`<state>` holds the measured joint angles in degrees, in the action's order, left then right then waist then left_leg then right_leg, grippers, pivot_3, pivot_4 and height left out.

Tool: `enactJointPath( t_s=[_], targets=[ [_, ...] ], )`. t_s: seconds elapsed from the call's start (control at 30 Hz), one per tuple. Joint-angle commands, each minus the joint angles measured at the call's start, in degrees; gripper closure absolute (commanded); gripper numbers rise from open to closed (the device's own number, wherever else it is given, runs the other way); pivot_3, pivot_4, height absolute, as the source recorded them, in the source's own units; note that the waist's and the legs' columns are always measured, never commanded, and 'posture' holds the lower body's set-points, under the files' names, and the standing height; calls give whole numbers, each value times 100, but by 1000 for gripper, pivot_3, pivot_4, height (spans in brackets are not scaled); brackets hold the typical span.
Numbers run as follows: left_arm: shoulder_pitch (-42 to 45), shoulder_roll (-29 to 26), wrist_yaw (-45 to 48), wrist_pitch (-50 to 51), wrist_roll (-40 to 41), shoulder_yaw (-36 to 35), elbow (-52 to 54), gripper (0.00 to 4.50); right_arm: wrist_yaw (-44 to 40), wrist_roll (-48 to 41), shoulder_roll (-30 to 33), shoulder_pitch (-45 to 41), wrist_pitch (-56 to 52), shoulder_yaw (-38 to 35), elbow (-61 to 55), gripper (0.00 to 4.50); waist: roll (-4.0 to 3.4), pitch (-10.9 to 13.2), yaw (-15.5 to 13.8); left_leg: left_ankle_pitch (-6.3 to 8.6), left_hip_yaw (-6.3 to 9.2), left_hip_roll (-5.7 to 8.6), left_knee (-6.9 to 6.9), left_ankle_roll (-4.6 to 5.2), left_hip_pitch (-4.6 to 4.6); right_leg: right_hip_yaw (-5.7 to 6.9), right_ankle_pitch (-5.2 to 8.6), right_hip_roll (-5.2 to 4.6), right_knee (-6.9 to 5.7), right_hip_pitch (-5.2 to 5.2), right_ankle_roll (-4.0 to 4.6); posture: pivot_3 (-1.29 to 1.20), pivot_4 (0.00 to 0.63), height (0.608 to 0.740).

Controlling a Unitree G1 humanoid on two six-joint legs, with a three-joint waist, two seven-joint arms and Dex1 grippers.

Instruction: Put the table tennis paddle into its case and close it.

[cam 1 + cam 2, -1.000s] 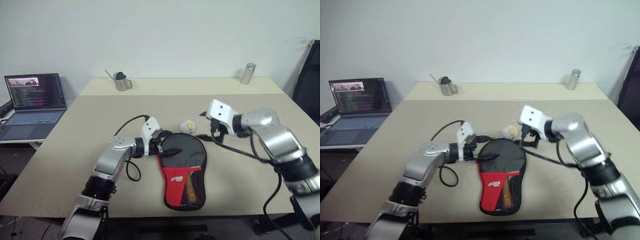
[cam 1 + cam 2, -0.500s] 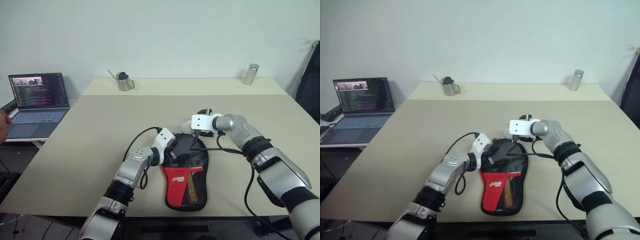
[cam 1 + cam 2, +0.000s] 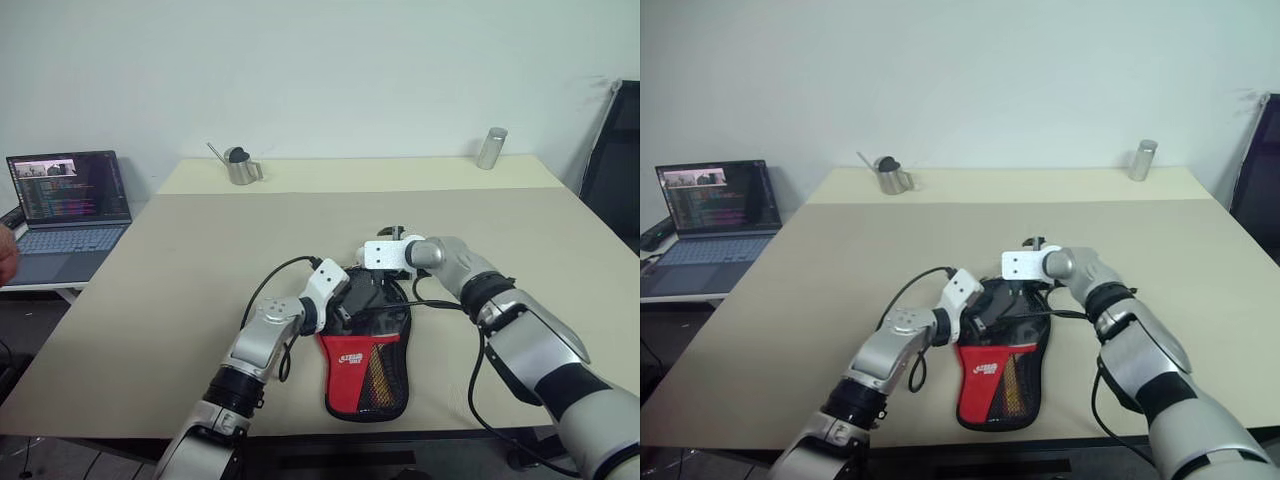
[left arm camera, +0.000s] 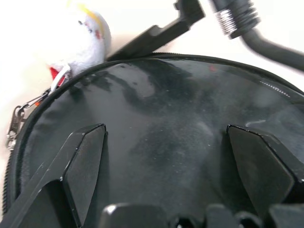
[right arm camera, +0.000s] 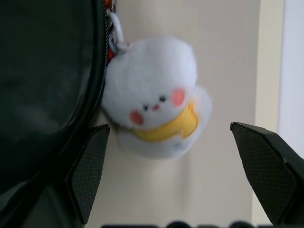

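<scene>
The case [image 3: 368,345] lies flat near the table's front edge, its black round end pointing away from me and its red panel and mesh pocket toward me. The table tennis paddle is hidden. A small white plush charm [image 5: 154,114] hangs on the zip pull by a chain [image 4: 19,114] at the case's far rim. My left gripper [image 3: 345,300] hovers open just over the left of the black round face, its fingers [image 4: 85,166] spread wide. My right gripper [image 3: 380,268] is open at the far rim, with the plush lying between its fingers [image 5: 88,171] untouched.
A metal pitcher [image 3: 238,165] and a metal cylinder [image 3: 490,147] stand along the table's far edge. A laptop [image 3: 65,200] sits on a side table at the left, with a person's hand [image 3: 5,255] at the picture's edge. A black chair [image 3: 615,160] stands at the right.
My right gripper came down and leftward from beside the case to its far rim at the plush. My left gripper sank closer to the case's black face. The camera has shifted slightly.
</scene>
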<state>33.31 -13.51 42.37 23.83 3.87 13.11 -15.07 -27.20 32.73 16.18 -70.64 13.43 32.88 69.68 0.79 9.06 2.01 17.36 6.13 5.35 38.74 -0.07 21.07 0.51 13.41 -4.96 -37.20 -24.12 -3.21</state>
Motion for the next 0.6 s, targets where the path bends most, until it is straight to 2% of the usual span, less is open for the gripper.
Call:
enactJointPath(
  t_s=[0.03, 0.27, 0.4, 0.6],
  targets=[
    [-133, -36, 49, 191, -40, 146, 102, 50, 321, 170, -211, -185, 118, 45, 159, 0, -1, 0, 1, 0, 1, 0, 0, 0, -1, -1, 0, 0, 0, 0, 0, 0, 150, 740],
    [-133, -60, 24, 225, -57, 145, 165, 50, 499, 243, -408, -161, 220, -16, 398, 0, -2, -1, 15, 0, -3, -1, -1, 0, -4, -2, 0, 1, -3, 0, 0, 0, 150, 740],
    [-111, -58, -6, 204, -68, 127, 128, 0, 467, 261, -413, -113, 307, -4, 443, 911, -3, -2, 24, 0, -3, -1, -1, 0, -8, -2, 0, 2, -4, 3, 0, 0, 150, 740],
    [-80, -37, -23, 176, -65, 114, 57, 0, 453, 267, -421, -101, 339, -41, 461, 3038, -3, -1, 31, 0, -3, 0, 0, 0, -8, -2, 0, 2, -8, 3, 0, 0, 150, 740]
  ],
)
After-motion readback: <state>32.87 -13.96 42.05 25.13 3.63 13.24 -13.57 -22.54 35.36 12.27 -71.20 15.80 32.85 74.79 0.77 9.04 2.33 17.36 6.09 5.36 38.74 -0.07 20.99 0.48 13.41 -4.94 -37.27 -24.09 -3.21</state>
